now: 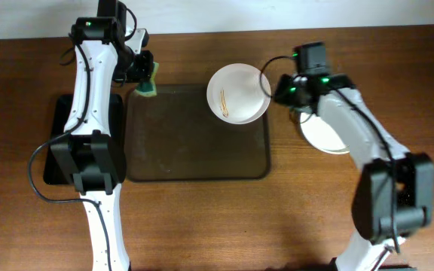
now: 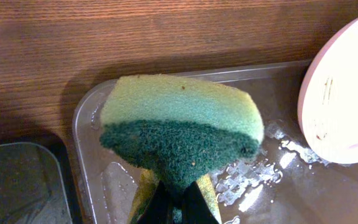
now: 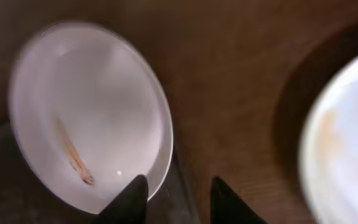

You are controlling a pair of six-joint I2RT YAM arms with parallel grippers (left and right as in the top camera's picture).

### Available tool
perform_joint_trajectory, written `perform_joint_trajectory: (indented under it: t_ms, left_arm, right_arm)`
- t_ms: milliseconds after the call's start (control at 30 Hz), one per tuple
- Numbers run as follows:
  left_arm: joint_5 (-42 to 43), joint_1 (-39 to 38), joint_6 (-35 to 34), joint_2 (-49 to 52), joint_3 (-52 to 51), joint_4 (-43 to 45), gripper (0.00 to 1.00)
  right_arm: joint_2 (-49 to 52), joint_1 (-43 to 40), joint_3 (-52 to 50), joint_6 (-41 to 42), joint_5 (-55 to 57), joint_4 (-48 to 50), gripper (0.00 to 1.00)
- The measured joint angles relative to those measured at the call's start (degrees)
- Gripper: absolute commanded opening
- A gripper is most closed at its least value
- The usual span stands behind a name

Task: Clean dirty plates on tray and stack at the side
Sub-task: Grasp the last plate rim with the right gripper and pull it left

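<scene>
A white plate (image 1: pixel 237 93) with thin brown-orange streaks sits at the far right corner of the dark brown tray (image 1: pixel 198 162). My right gripper (image 1: pixel 276 89) is open at its right edge. In the right wrist view the plate's (image 3: pixel 86 106) rim lies between the spread fingers (image 3: pixel 179 193). A second white plate (image 1: pixel 324 135) lies on the table right of the tray, partly under my right arm; it shows blurred in the right wrist view (image 3: pixel 347 143). My left gripper (image 2: pixel 178 193) is shut on a yellow-green sponge (image 2: pixel 179 124) over the tray's far left corner (image 1: pixel 148 81).
A smaller glossy black tray (image 1: pixel 55 147) lies left of the brown tray, under my left arm. Water drops and wet patches (image 2: pixel 260 180) lie on the brown tray's floor near the sponge. Bare wooden table surrounds both trays.
</scene>
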Motion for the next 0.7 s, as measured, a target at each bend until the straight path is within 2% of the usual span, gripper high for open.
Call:
perform_joint_trajectory:
  t_ms: [133,367,567,667,700]
  left_arm:
    - [-0.42,0.0,0.0,0.0,0.0,0.02,0.01]
    - [-0.61,0.0,0.0,0.0,0.0,0.0,0.01]
    - [-0.61,0.0,0.02,0.0,0.0,0.0,0.01]
    - [-0.63,0.0,0.02,0.0,0.0,0.0,0.01]
    - [-0.61,0.0,0.0,0.0,0.0,0.0,0.01]
  right_arm:
    - [5.81,3.96,0.0,3.26,0.31,1.75,0.23]
    - [9.11,5.31,0.0,7.13,0.81,2.4,0.09]
    - [10.38,10.8,0.0,7.5,1.11,1.55,0.04]
    - [10.4,14.01,0.11,7.61,-0.94,-1.68,0.05]
    - [10.4,14.64,0.17,7.61,-2.23,-2.47,0.09]
